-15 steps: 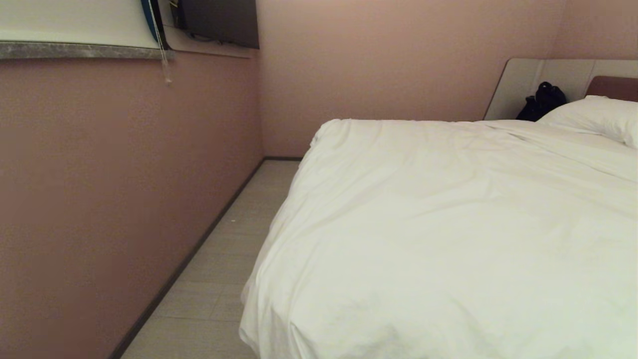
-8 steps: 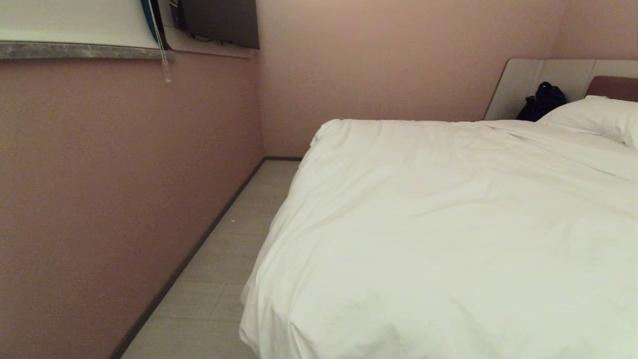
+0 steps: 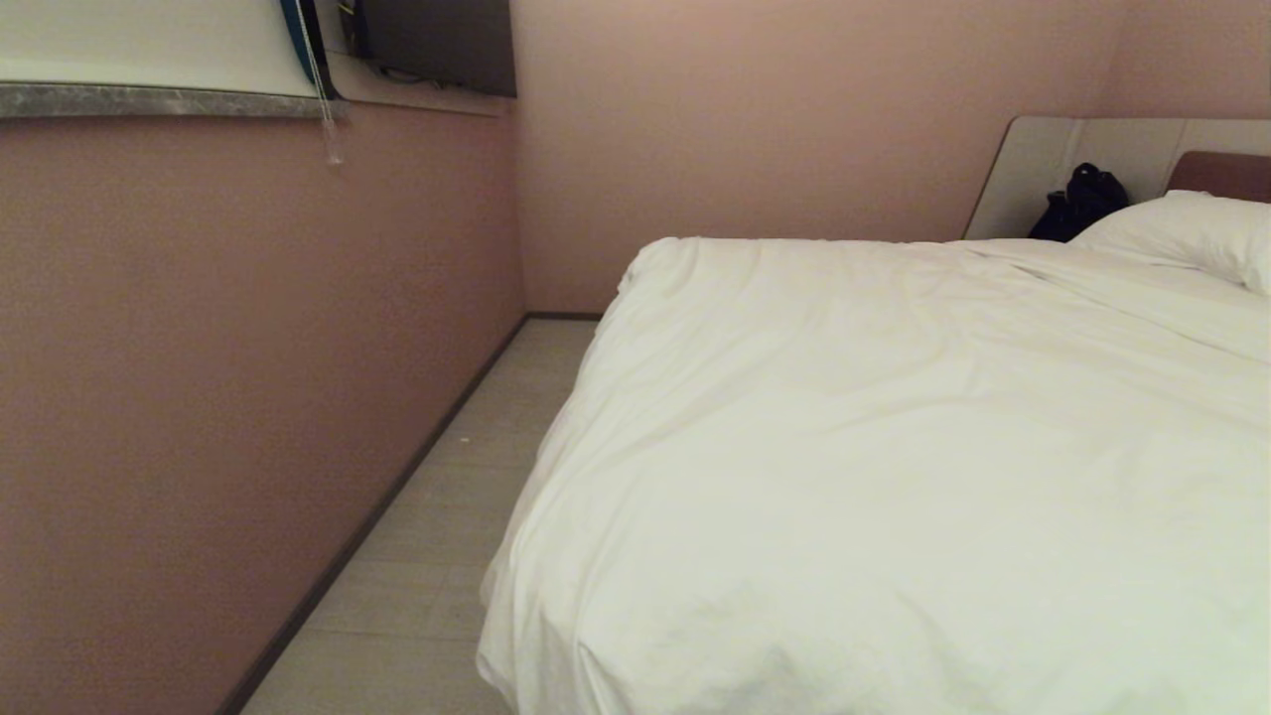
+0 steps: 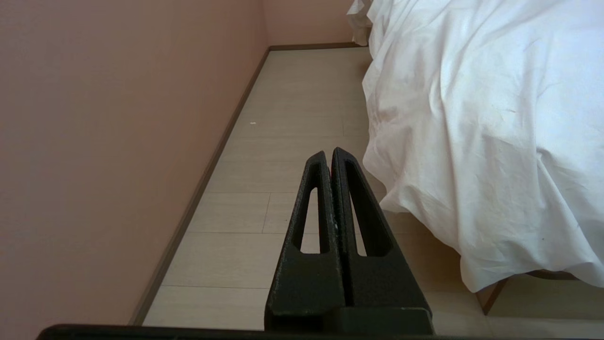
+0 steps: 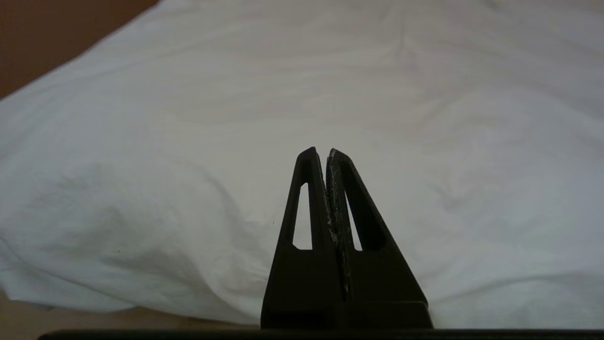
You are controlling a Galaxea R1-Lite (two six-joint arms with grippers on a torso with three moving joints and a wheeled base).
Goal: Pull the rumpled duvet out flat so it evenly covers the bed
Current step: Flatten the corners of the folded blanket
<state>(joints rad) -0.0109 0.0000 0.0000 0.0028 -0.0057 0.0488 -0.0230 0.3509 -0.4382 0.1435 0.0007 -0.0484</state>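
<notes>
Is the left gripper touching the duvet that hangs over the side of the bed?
Apart. In the left wrist view the left gripper, shut, points along the floor, and a strip of bare floor shows between its tips and the hanging duvet.

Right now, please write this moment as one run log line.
duvet: spread over bed, creased | left gripper: shut, empty, above floor beside bed | right gripper: shut, empty, facing duvet | pillow: at headboard
</notes>
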